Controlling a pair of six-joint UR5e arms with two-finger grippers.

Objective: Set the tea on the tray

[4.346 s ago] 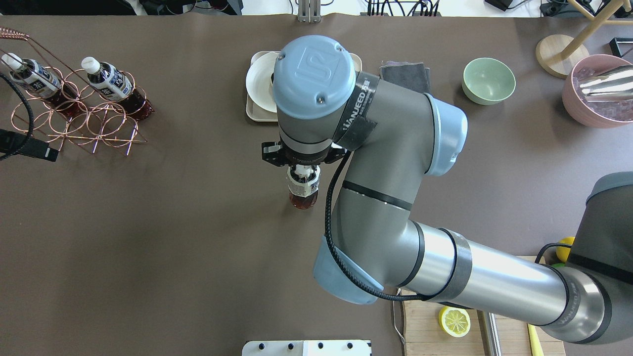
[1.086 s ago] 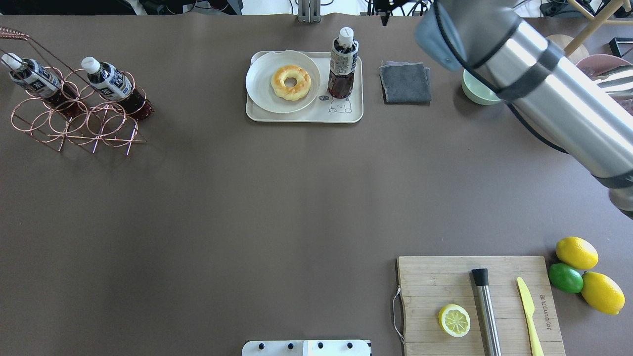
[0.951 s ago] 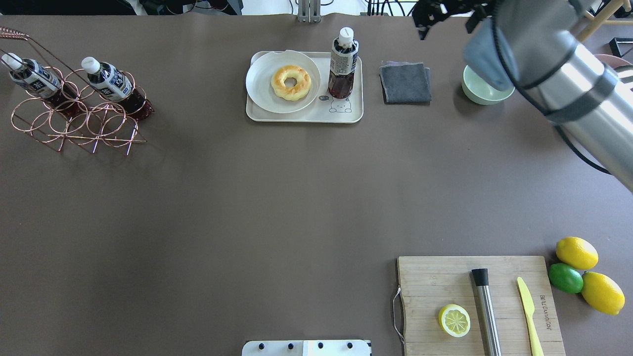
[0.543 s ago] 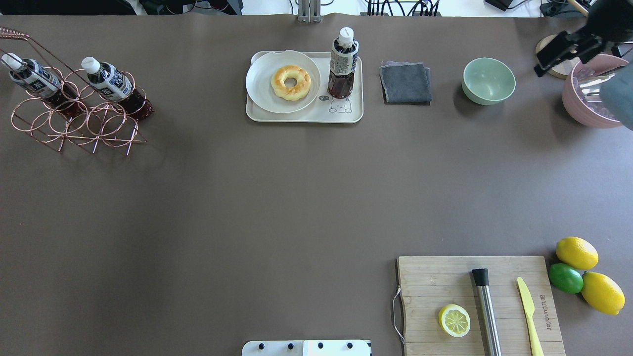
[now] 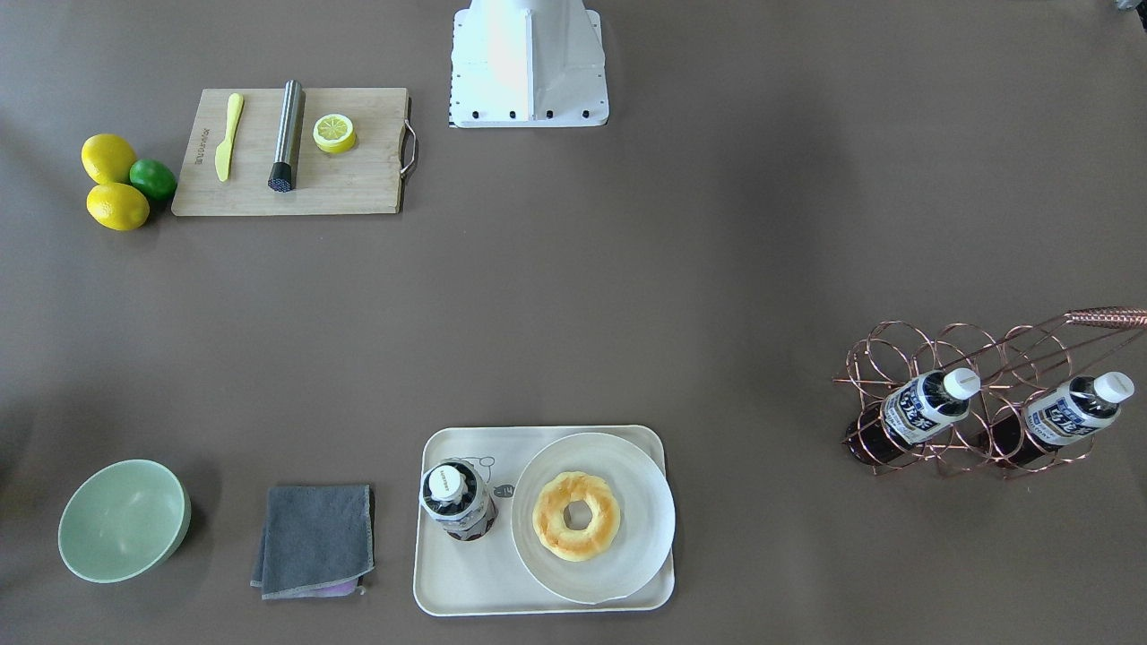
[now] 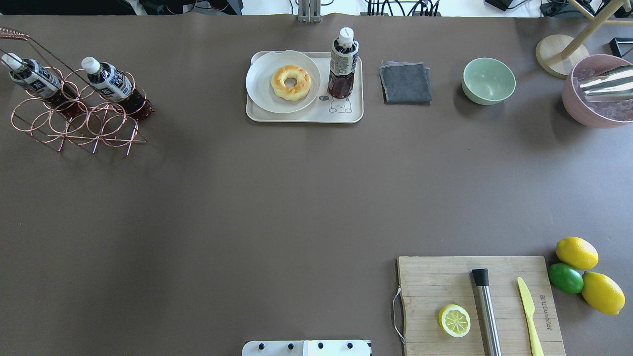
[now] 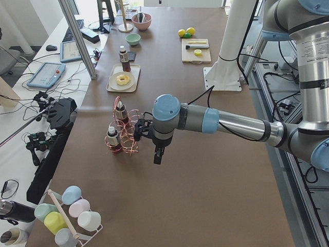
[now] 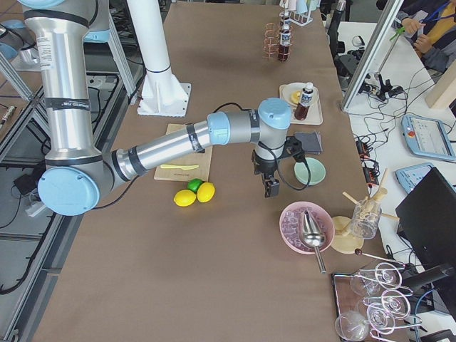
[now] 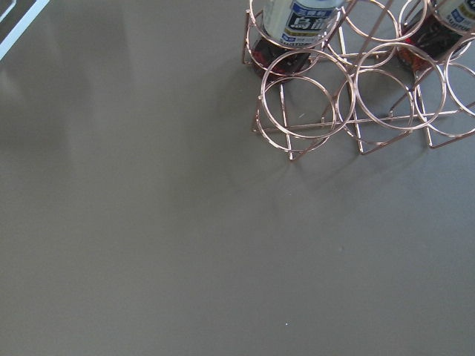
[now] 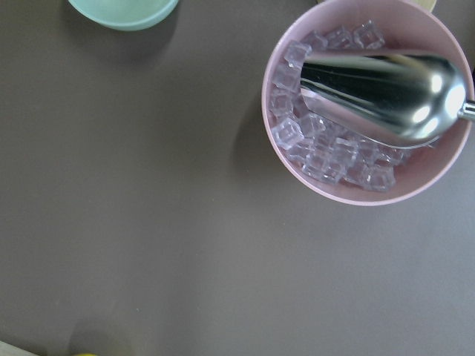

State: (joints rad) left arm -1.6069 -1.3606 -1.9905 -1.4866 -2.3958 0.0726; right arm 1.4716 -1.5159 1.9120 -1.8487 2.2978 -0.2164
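The left jaws are hanging downward from the left arm (image 7: 226, 122) just beside a copper wire rack (image 7: 128, 133). They are showing only in a side view, so it cannot be told whether they are open or closed, but they are not holding anything. The right jaws, on the right arm (image 8: 171, 144), are pointing down over the brown counter (image 6: 247, 198) between a green bowl (image 8: 310, 171) and a pink bowl of ice (image 8: 305, 226), and their opening cannot be told either (again only a side view is catching them). The tea bottle (image 6: 342, 64) is standing upright on the tray (image 6: 306, 117), well apart from both arms. It is sitting at the tray's end nearest a folded grey cloth (image 6: 405, 82), just beside a white plate (image 6: 262, 84) that is carrying a doughnut (image 6: 291, 82). Two more bottles (image 6: 106, 79) are leaning in the rack at the counter's far left.
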